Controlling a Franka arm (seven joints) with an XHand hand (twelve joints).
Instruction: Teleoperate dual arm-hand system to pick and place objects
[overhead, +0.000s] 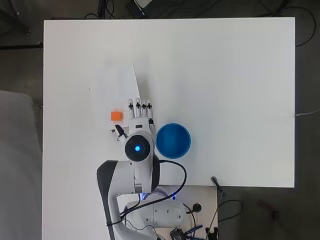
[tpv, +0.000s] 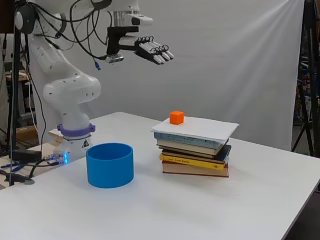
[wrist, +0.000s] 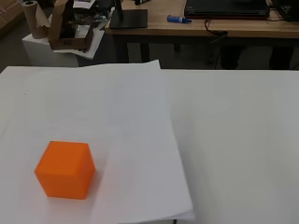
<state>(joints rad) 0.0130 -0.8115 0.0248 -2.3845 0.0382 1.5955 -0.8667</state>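
Observation:
A small orange cube (tpv: 176, 117) sits on the white top sheet of a stack of books (tpv: 196, 148) in the middle of the table. From overhead the orange cube (overhead: 116, 116) lies just left of the hand's fingers. The hand (tpv: 150, 50) hovers high above the stack, fingers straight and pointing forward, holding nothing. From above, the hand (overhead: 140, 115) covers the stack's near right part. In the wrist view the orange cube (wrist: 65, 170) rests on the white sheet (wrist: 126, 140). A blue round bowl (overhead: 173, 140) stands on the table right of the hand, seen from the side as a blue bowl (tpv: 110, 164).
The white table (overhead: 240, 75) extends far to the right and beyond the stack. Cables and a stand lie off the table's near edge by the arm's base (overhead: 145, 210). A desk with clutter shows in the room behind in the wrist view.

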